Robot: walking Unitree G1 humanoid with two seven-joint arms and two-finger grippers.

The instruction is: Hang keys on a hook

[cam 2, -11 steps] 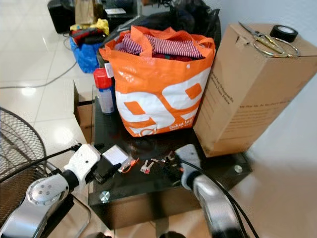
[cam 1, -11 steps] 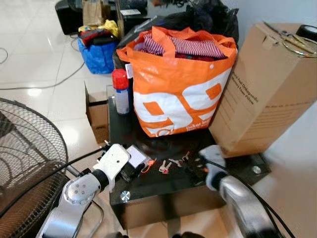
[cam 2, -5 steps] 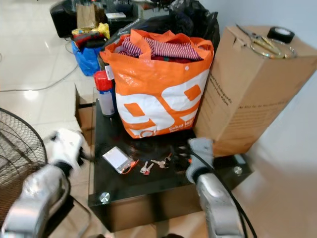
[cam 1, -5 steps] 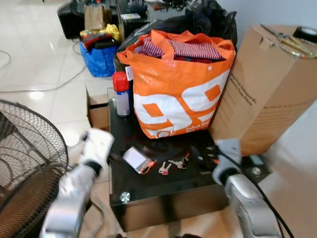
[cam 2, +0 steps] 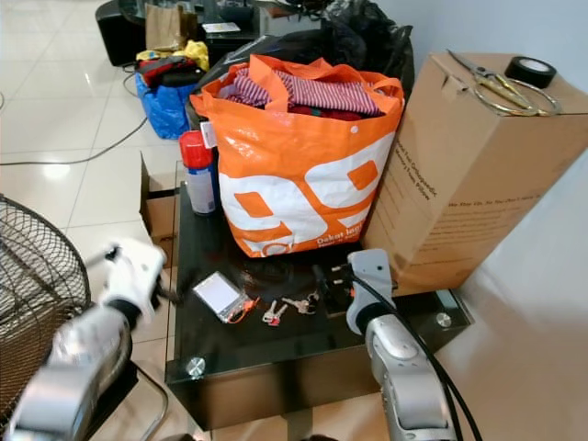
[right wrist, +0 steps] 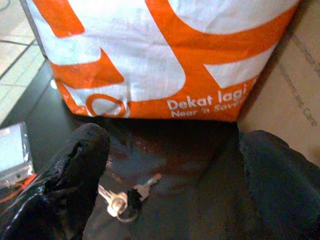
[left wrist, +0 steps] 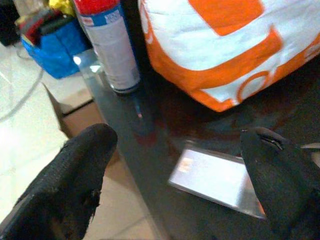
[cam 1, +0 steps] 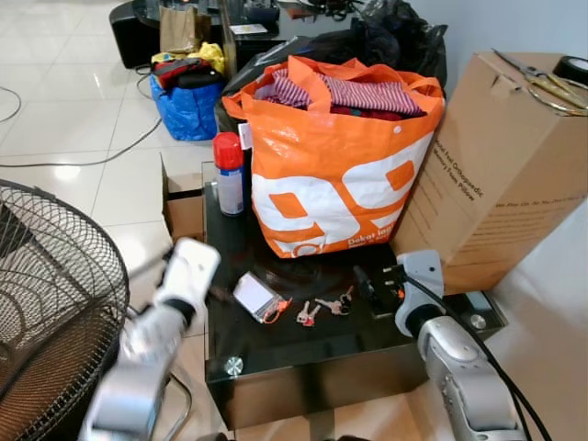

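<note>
Metal keys [cam 1: 331, 304], glossy black table [cam 1: 303, 344]

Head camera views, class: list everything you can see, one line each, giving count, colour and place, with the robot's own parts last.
Table: one, black glass, in front of the robot.
Shopping bag: one, orange and white, stuffed with striped clothes, on the table.
Spray can: one, red cap, to the left of the bag.
Cardboard box: one, brown, to the right of the bag.
Scissors: one pair, on the box.
Tape roll: one, black, on the box.
Keys: a few, silver, near the table's front edge.
Card holder: one, clear, left of the keys.
Fan: one, dark grille, on the floor at left.
Blue bag: one, on the floor behind.
Left gripper: fingers open, by the table's left edge.
Right gripper: fingers open, above the keys.
</note>
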